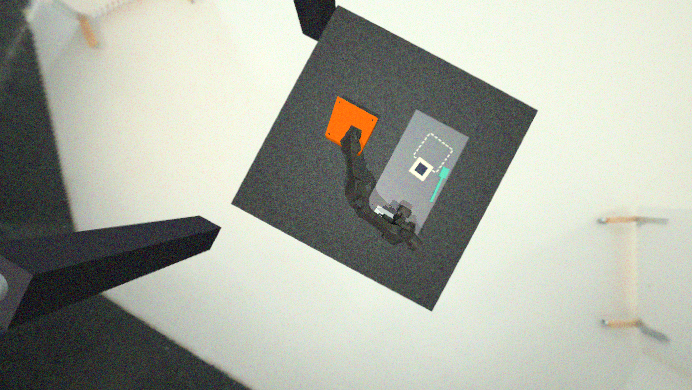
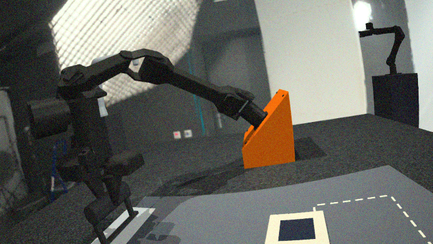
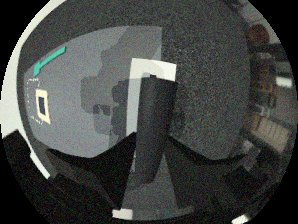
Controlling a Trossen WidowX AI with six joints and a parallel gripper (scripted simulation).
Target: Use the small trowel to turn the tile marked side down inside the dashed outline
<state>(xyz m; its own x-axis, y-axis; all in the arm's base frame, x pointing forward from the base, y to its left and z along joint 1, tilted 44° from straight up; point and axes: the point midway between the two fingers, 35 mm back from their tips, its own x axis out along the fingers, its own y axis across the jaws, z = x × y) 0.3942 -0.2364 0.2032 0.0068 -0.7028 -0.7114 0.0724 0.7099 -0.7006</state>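
Note:
The trowel, a thin white plate (image 1: 382, 210) (image 2: 117, 221) (image 3: 134, 97) with a raised black bar handle (image 2: 101, 206) (image 3: 156, 110), is at the mat's near end. My gripper (image 1: 401, 214) (image 2: 107, 198) (image 3: 150, 136) points down and is shut on the handle. Whether the plate touches the mat is unclear. The cream tile (image 1: 414, 169) (image 2: 273, 229) (image 3: 46, 95) lies flat on the grey mat (image 1: 400, 165) (image 2: 219, 216) (image 3: 80, 60), its dark square mark facing up. It overlaps the near side of the dashed outline (image 1: 441, 141) (image 2: 385, 196).
A teal flat-headed tool (image 1: 444, 173) (image 3: 50, 59) lies near the mat's edge, beside the tile and outline. The orange wedge base (image 1: 350, 117) (image 2: 272, 137) carries the arm and stands beside the mat. The dark table (image 1: 300, 175) (image 2: 344, 137) surrounds both.

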